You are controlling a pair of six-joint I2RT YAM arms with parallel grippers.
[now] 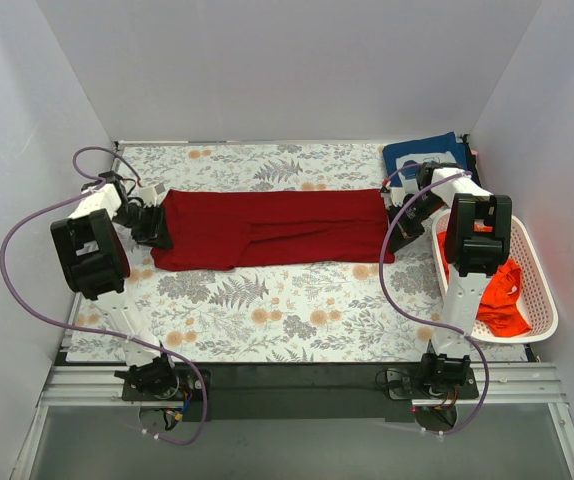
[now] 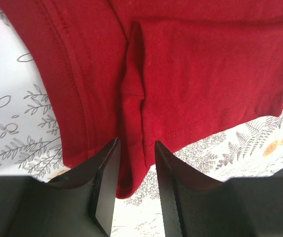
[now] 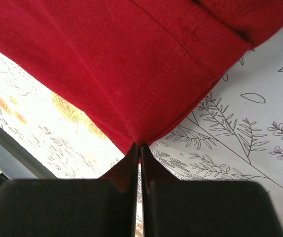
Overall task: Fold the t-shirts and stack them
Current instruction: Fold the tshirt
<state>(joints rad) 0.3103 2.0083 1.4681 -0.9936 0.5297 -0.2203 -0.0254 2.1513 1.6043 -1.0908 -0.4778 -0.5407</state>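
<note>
Your dark red t-shirt (image 1: pixel 267 228) lies as a long, narrow band across the middle of the top view, spread on the floral table cloth (image 1: pixel 267 310), with its long sides folded in over each other.

Your left gripper (image 1: pixel 152 225) sits at the band's left end. In the left wrist view a bunched fold of the red hem runs down between its two fingers (image 2: pixel 107 182). The jaws stand narrow, with cloth filling the gap at the tips, but you cannot tell whether they are actually clamping it.

Your right gripper (image 1: pixel 404 235) is at the right end of the band. In the right wrist view its jaws are pressed together, and the stitched corner of the red shirt goes straight into the tips, so that corner is pinched.

The navy t-shirt (image 1: pixel 422 152) rests folded at the upper right of the table cloth, just behind the right arm. The orange-red t-shirt (image 1: pixel 502 300) lies crumpled inside the white perforated basket (image 1: pixel 542 290) at the right edge of the frame.
</note>
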